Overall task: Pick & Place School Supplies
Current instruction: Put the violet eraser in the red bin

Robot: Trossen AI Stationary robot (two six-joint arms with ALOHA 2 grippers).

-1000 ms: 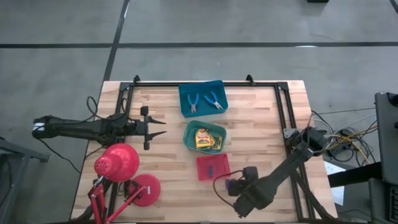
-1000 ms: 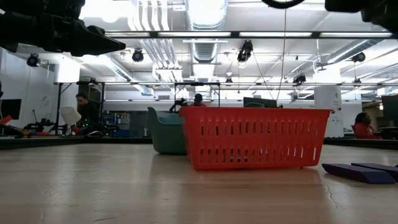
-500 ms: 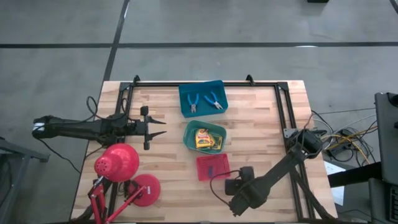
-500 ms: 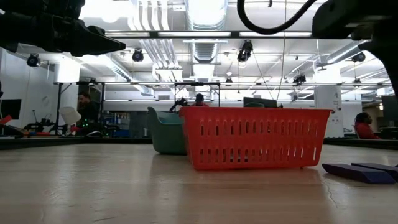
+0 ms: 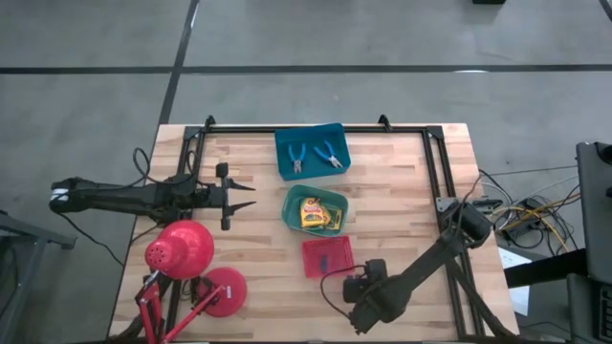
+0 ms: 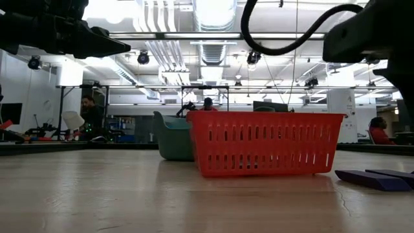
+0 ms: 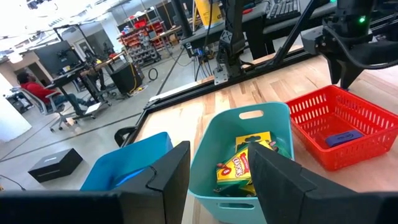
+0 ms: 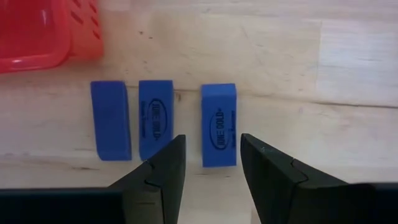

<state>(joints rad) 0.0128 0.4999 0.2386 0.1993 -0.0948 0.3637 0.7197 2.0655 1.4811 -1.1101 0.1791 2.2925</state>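
My right gripper (image 8: pixel 211 163) is open near the table's near edge (image 5: pixel 359 289), above three small blue blocks (image 8: pixel 112 119) (image 8: pixel 155 118) (image 8: pixel 219 124) lying flat on the wood beside the red tray (image 8: pixel 37 31). Its fingers straddle the rightmost block without touching it. A fourth block (image 7: pixel 343 137) lies in the red tray (image 5: pixel 327 256). Yellow-and-green boxes (image 7: pixel 239 165) sit in the green tray (image 5: pixel 316 210). Two blue-handled tools (image 5: pixel 312 155) lie in the blue tray (image 5: pixel 311 134). My left gripper (image 5: pixel 251 196) waits open at the table's left.
A red desk lamp (image 5: pixel 182 250) stands at the near left corner. A black frame (image 5: pixel 435 162) runs along the far and right edges. In the low view the red tray (image 6: pixel 265 142) stands in front of the green one (image 6: pixel 171 137), with the blocks (image 6: pixel 372 178) to its right.
My right gripper has moved toward the table's left along the near edge and lower, coming over the blue blocks, which it now covers in the high view. Its arm shows larger in the low view.
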